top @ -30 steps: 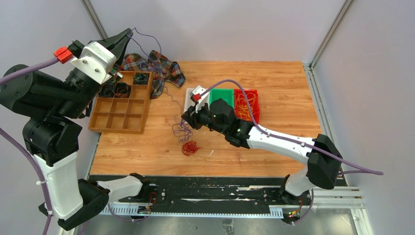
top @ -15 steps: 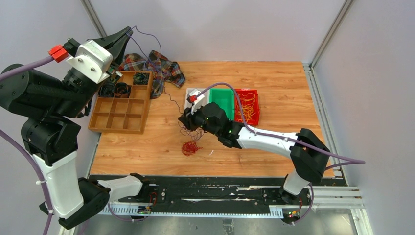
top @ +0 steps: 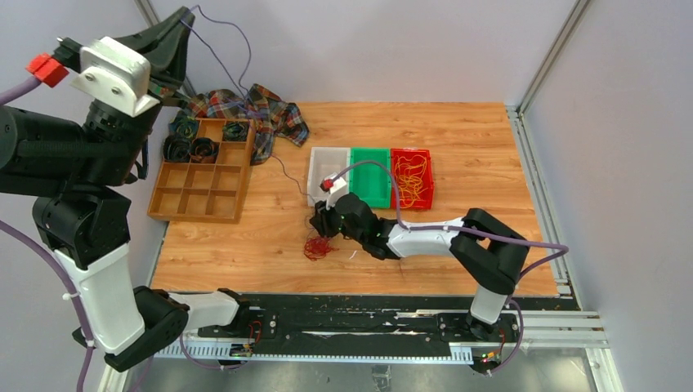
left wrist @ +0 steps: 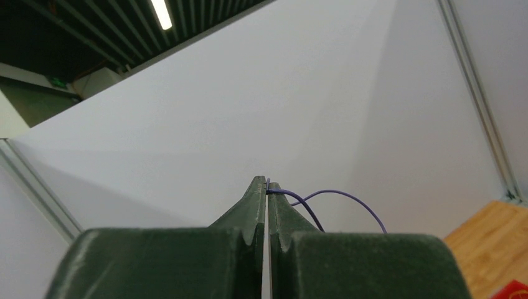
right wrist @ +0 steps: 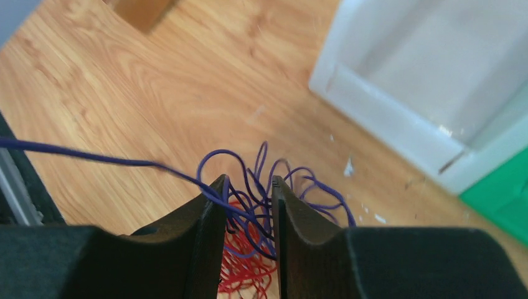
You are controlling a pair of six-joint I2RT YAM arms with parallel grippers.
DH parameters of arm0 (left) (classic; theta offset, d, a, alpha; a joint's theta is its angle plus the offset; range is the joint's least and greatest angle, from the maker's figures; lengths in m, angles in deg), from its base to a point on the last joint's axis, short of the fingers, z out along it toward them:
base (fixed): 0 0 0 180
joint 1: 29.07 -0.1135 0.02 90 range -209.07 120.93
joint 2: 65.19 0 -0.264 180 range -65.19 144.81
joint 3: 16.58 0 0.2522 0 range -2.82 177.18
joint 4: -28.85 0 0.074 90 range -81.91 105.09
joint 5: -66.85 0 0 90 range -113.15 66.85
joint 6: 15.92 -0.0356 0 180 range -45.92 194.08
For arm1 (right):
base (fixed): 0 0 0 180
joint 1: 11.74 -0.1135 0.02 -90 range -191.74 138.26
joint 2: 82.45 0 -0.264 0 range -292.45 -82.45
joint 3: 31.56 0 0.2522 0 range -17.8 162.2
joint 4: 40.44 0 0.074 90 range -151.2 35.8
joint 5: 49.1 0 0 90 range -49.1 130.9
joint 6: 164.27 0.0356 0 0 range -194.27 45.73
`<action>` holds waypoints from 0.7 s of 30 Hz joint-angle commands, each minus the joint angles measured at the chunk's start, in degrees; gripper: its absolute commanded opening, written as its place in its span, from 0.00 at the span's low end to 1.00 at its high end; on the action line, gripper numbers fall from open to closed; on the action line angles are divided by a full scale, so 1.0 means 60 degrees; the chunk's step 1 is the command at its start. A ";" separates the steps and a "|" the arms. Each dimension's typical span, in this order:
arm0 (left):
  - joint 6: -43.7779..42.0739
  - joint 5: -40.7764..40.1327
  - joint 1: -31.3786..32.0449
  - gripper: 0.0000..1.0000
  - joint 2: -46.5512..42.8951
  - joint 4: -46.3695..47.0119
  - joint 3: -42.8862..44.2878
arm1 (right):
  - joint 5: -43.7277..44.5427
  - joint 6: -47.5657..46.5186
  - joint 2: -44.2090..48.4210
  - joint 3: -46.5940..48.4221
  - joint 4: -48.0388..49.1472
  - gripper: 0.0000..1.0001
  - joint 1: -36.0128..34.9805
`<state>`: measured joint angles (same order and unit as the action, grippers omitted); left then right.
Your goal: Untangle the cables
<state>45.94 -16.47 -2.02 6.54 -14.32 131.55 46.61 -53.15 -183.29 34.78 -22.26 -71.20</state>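
A thin purple cable (top: 243, 51) runs from my left gripper (top: 190, 15), held high at the far left, down across the table to a tangle by my right gripper (top: 317, 222). In the left wrist view the left gripper (left wrist: 268, 182) is shut on the purple cable's (left wrist: 348, 194) end. In the right wrist view the right gripper (right wrist: 246, 187) stands low over the tangle, its jaws a little apart. Loose purple loops (right wrist: 299, 180) pass between the jaws, and one strand lies over the left fingertip. A red cable bundle (right wrist: 246, 271) lies beneath, seen on the table as the red bundle (top: 317, 247).
A wooden compartment box (top: 200, 196) at the left holds dark coiled rolls (top: 192, 147). A plaid cloth (top: 266, 110) lies behind it. White (top: 315, 175), green (top: 372, 186) and red (top: 429, 175) trays sit mid-table; yellow-orange cables (top: 406, 173) fill the red one.
My left gripper has risen up and leftward, the purple cable still hanging slack. My right arm pulled back toward the near edge and lowered over the tangle, its jaws slightly wider.
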 commanded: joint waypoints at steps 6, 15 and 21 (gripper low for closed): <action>-0.0037 -0.1623 0.0063 0.00 0.0345 0.3689 0.0287 | 0.0673 0.1299 -0.0176 -0.1137 0.0902 0.35 0.0008; 0.0201 -0.0669 0.0070 0.00 0.0196 0.3146 -0.0194 | 0.0466 0.1346 0.0909 -0.1378 0.0643 0.50 0.0008; 0.0265 -0.0290 0.0062 0.00 -0.0661 0.2801 -0.2230 | 0.0554 0.0732 0.2530 -0.0627 -0.0900 0.63 0.0017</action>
<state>46.66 -20.60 -2.02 4.22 4.11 123.18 48.91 -45.87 -174.66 26.80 -23.02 -71.20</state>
